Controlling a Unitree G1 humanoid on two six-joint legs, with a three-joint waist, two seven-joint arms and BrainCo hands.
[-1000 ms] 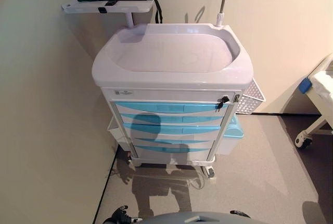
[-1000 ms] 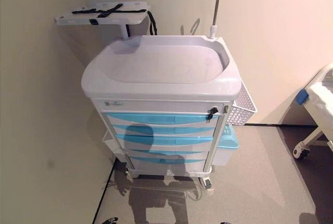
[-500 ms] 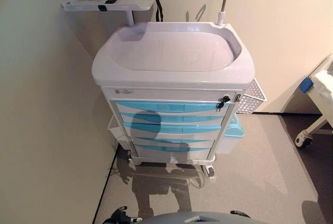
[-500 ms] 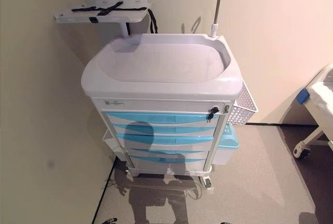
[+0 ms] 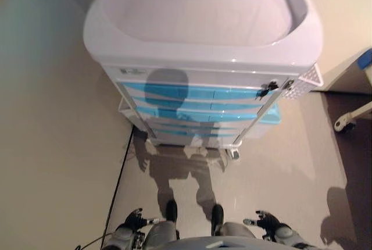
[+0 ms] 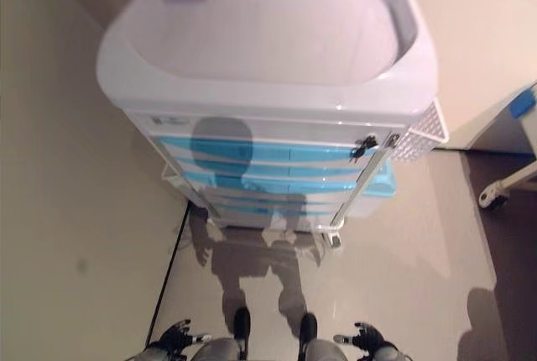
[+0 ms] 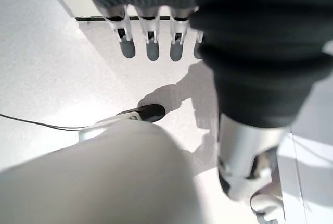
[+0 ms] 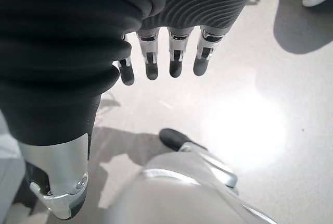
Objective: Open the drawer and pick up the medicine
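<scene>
Left hand (image 5: 135,220) hung low at the robot's side, fingers (image 7: 151,44) straight and relaxed, holding nothing. Medical cart (image 5: 203,58) stood ahead against the wall, all blue-fronted drawers (image 5: 203,94) closed; medicine not visible. White basket (image 5: 307,81) hung on cart's right side. Right hand (image 5: 264,222) also low, fingers (image 8: 174,60) straight, empty.

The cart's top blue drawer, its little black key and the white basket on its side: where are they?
Top blue drawer (image 5: 200,92), left eye view, middle of its front.
Black key (image 5: 268,89), left eye view, its dark head.
White basket (image 6: 421,132), right eye view, its perforated wall.
</scene>
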